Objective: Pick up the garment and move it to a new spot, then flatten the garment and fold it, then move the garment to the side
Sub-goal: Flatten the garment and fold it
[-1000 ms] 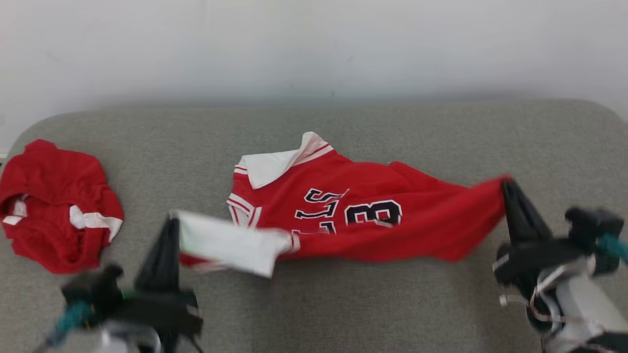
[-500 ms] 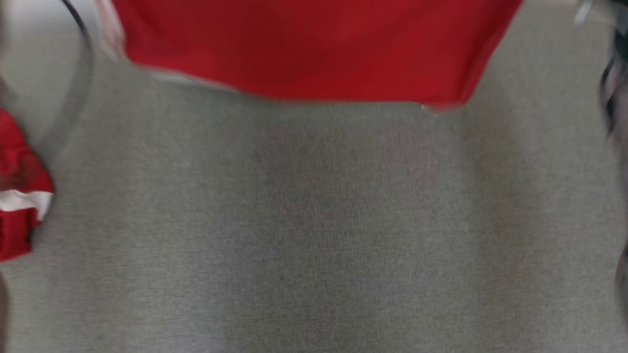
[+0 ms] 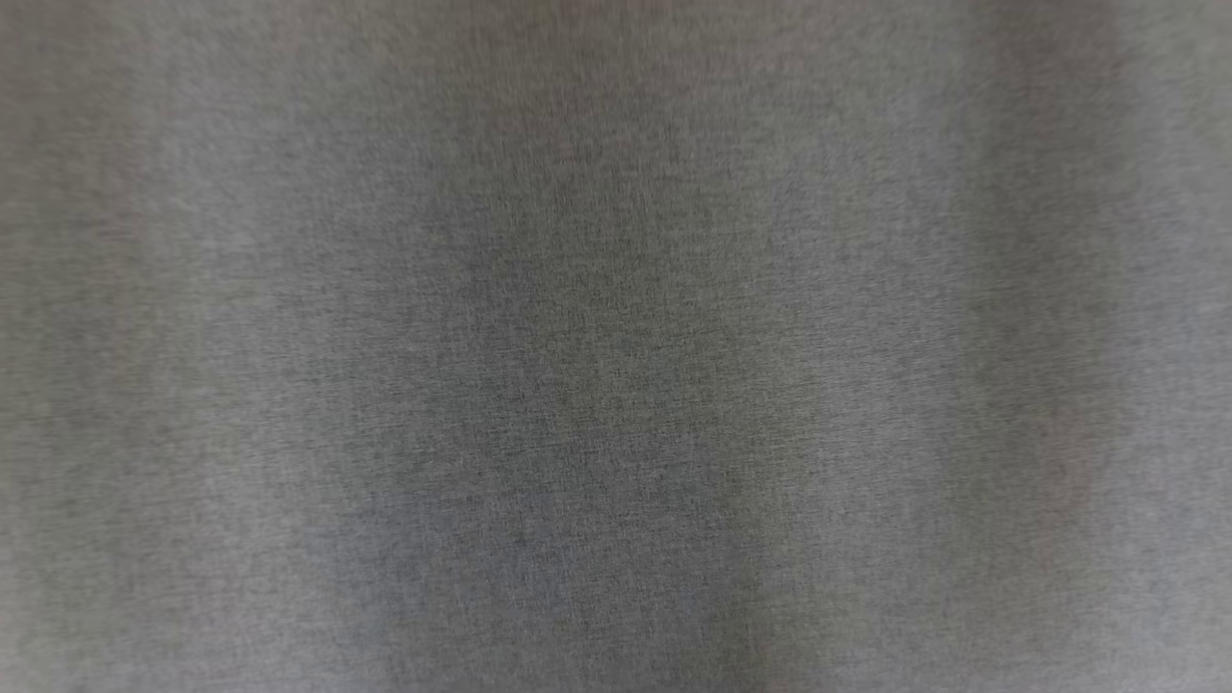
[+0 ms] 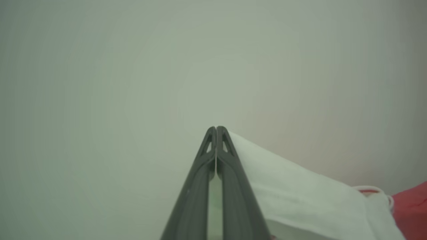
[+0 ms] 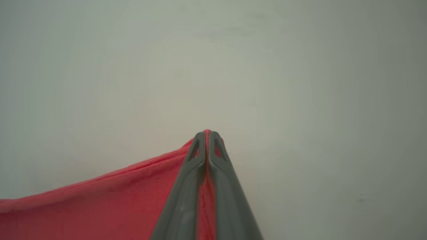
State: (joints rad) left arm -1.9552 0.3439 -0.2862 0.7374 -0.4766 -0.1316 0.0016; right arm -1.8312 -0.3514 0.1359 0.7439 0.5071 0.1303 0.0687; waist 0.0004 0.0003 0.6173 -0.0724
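We are gripping the garment (image 4: 300,186) by its white end with the left gripper (image 4: 216,128), jaws closed on cloth, and by a red corner with the right gripper (image 5: 206,133), likewise closed. The garment is hanging between them, apparently lifted. Setting down, flattening, folding and moving aside are remaining.

A blurred grey fabric surface (image 3: 616,346) and a pale wall (image 4: 100,66).

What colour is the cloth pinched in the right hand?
Red: the cloth shows best in the right wrist view.
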